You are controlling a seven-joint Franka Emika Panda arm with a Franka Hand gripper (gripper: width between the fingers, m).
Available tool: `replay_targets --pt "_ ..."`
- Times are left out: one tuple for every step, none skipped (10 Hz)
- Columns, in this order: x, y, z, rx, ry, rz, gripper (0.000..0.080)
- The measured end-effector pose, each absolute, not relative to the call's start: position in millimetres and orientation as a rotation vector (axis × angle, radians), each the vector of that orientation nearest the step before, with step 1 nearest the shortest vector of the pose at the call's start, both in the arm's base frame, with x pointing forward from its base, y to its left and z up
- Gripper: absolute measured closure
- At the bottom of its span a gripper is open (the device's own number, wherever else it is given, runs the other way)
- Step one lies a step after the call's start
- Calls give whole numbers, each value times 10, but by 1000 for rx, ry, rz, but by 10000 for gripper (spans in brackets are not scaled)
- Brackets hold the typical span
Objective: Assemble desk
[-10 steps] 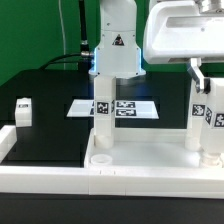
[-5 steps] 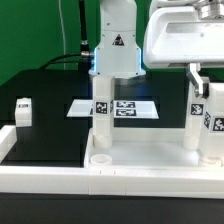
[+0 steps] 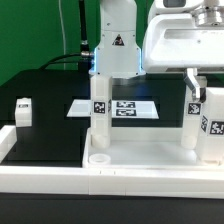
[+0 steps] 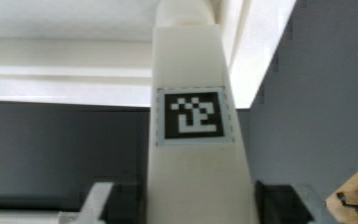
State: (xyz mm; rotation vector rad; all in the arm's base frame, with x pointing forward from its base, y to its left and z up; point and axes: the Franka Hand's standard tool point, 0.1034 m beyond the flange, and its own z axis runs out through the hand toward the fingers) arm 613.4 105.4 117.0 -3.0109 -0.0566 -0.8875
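The white tray-like tabletop (image 3: 140,168) lies at the front of the exterior view. One white marker-tagged leg (image 3: 100,118) stands upright at its left side, and a second leg (image 3: 189,122) stands toward its right. My gripper (image 3: 206,92) is at the exterior view's right edge, shut on a third leg (image 3: 214,132). That leg stands upright in the tabletop's right end. In the wrist view the held leg (image 4: 194,110) fills the middle, and my gripper (image 4: 197,206) has a dark finger pressed against each of its sides. A fourth leg (image 3: 23,110) lies loose on the black table at the left.
The marker board (image 3: 125,107) lies flat on the black table behind the tabletop. The arm's white base (image 3: 115,50) stands behind it. White border rails (image 3: 40,190) run along the front and left edges.
My gripper has come down a little with the leg in it, bringing the leg into the tabletop. The tabletop and its other two standing legs have shifted slightly left.
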Motion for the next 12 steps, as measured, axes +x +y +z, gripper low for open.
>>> replay_targets --pt "6134 1054 1170 -3011 -57 -887 414" --pt "6134 1054 1170 -3011 -57 -887 414" --pt "6134 1055 1170 -3011 -57 -887 224" --pt "6126 1057 1163 -3013 -57 -878 166" --pt "6129 1047 1173 -3014 -59 -876 166" --pt "6137 1037 1198 -3013 -55 -877 152" --pt "6137 1037 1246 -3013 -54 -860 152" --pt "6137 1061 1349 -3007 -49 -830 152" --pt "6155 1067 1464 -3005 -52 -798 151" --pt "6189 1011 1538 -3008 -52 -774 151" --pt "6186 1009 1511 -3009 -50 -774 151" --pt "6171 1023 1483 -3016 -52 -734 151"
